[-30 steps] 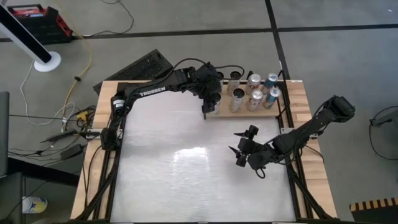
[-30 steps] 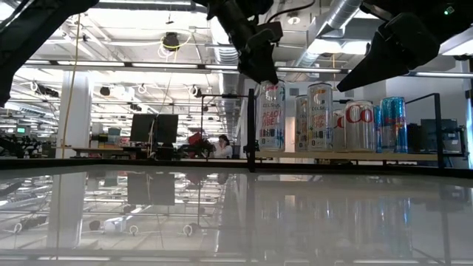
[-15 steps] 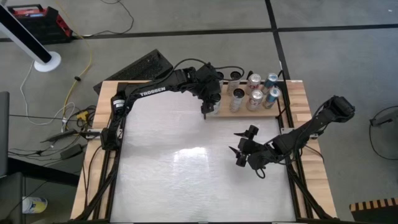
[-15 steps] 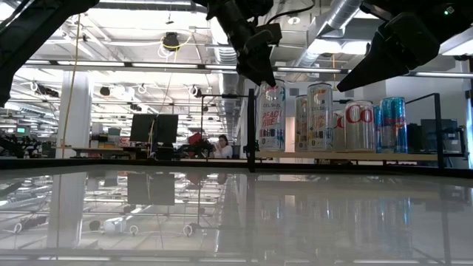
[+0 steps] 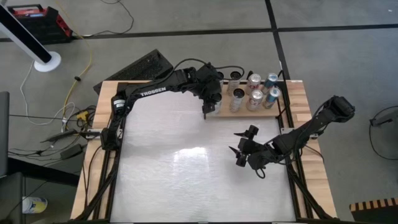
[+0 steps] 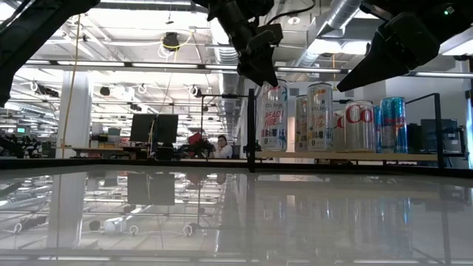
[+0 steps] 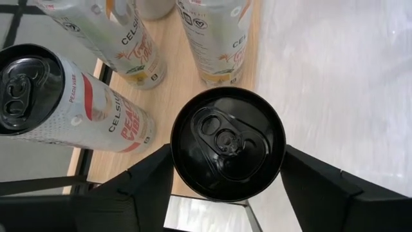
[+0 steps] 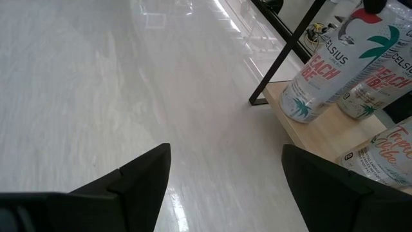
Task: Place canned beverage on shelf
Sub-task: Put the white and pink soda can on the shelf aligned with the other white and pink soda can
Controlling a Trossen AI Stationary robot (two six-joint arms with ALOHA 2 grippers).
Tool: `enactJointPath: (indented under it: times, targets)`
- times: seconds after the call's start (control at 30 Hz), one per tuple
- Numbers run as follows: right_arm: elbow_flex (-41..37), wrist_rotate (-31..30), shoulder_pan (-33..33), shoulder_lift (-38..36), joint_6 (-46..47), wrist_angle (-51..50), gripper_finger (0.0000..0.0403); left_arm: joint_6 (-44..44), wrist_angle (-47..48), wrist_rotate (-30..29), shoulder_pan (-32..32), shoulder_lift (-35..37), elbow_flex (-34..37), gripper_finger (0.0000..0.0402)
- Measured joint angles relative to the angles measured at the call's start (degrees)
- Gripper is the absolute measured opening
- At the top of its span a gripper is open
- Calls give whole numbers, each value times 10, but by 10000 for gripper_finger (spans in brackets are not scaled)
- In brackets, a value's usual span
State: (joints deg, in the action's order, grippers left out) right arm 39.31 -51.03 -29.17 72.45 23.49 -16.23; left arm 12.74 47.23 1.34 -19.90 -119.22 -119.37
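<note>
Can with a black top stands on the wooden shelf's near corner, left hand wrapped around it. Right hand hangs spread apart above the white counter.

A black computer keyboard lay on the grey floor beyond the glossy white tabletop; a red-and-black case sat nearby.
</note>
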Motion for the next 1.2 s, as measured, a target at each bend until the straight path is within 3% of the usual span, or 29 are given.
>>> enactJointPath:
  times: [0.5,0.7,1.2]
  targets:
    - [0,-1,0,0,0,1,322,4,-28,14,2,-26,-2,245]
    - [0,-1,1,0,0,0,322,9,-28,-16,8,-19,-1,245]
    - [0,-1,0,0,0,0,322,1,-26,-17,7,-17,-1,247]
